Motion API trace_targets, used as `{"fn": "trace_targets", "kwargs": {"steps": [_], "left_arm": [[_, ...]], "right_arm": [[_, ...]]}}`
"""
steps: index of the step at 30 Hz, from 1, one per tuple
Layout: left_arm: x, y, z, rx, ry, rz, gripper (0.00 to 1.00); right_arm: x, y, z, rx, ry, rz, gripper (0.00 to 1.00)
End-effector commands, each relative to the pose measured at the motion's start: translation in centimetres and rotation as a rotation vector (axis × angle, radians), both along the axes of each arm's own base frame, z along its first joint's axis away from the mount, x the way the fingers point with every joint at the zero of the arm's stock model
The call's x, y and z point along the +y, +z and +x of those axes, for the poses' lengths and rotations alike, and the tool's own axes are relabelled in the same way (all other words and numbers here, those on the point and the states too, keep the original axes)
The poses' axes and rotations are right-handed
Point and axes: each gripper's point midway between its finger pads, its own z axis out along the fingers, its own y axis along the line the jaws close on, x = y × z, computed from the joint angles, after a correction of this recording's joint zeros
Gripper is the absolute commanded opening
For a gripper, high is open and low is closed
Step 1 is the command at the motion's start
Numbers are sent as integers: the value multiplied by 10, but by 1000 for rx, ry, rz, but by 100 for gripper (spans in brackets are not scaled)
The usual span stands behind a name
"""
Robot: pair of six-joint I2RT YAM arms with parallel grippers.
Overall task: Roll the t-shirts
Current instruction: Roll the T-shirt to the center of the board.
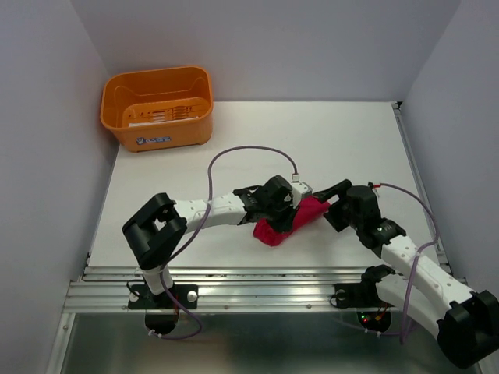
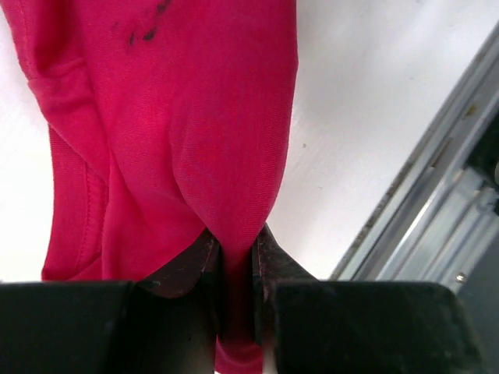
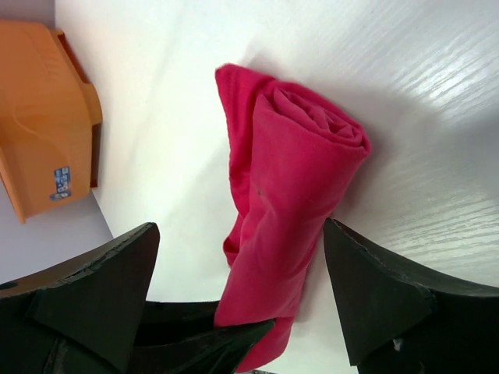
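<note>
With the roll seemingly near done, your left hand [image 2: 238, 261] pinches the soft crimson-pink t-shirt [image 3: 288, 179], your right hand [image 3: 240, 234] gapes astride it; likely tighten next.

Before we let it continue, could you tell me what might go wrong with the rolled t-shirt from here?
The left fingers pinch a fold of the t-shirt; pulling away without opening would likely unroll it. The open right fingers straddle the roll, so a sideways retreat could drag it loose.
</note>
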Motion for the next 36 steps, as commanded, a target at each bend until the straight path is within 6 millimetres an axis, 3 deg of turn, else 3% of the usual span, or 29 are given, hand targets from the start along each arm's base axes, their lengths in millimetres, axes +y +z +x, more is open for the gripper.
{"fn": "trace_targets", "kwargs": {"steps": [1,8,10,20,26,27,36], "left_arm": [[-11,38,-18,134,-65,-205,0],[8,45,-12,303,1,-366,0],[11,55,-6,322,19,-424,0],[38,46,-4,436,108,-547,0],[49,46,-3,478,174,-597,0],[53,48,-4,477,180,-625,0],[64,42,-2,518,239,-676,0]], "right_arm": [[-21,14,0,-18,-69,-84,91],[-26,22,0,-30,-80,-112,91],[-27,27,2,-39,-77,-126,91],[-14,50,17,-83,44,-207,89],[9,45,25,-78,173,-206,81],[16,42,25,-73,212,-206,75],[46,36,27,-83,345,-211,53]]}}
